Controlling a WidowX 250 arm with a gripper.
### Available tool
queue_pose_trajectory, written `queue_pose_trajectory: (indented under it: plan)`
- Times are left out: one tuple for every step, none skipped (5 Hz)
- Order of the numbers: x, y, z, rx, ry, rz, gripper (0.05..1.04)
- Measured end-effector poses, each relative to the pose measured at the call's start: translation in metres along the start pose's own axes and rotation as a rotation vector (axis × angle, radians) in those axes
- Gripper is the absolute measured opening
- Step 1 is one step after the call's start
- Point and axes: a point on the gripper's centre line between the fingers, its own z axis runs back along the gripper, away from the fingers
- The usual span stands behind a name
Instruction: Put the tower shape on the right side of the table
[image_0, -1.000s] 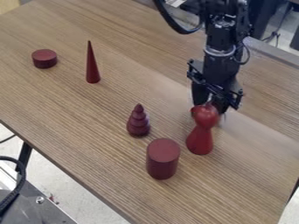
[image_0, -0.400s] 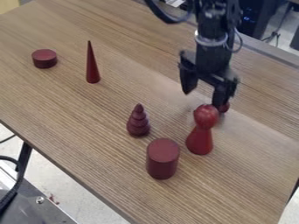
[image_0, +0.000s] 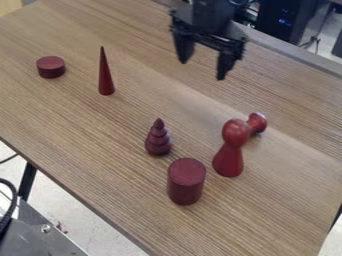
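Presumably, the tower shape (image_0: 259, 121) is the knobbed red piece at the right of the table (image_0: 297, 172), partly hidden by the pawn (image_0: 229, 160) (its full long axis cannot be told). It lies below and right of the gripper (image_0: 202, 70) — spread wide, nothing held — so withdrawal seems called for.

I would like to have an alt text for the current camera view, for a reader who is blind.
Open black jaws hang above a wooden table. Below them stand a thin cone, a tiered tower-like piece, two cylinders, short and tall, and a round-headed figure, with another knobbed piece behind.
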Motion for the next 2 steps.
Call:
queue_pose_trajectory:
  plan:
    - [0.0,0.021,0.0,0.031,0.044,0.054,1.0]
    - [-0.001,0.029,-0.01,0.047,0.114,0.064,1.0]
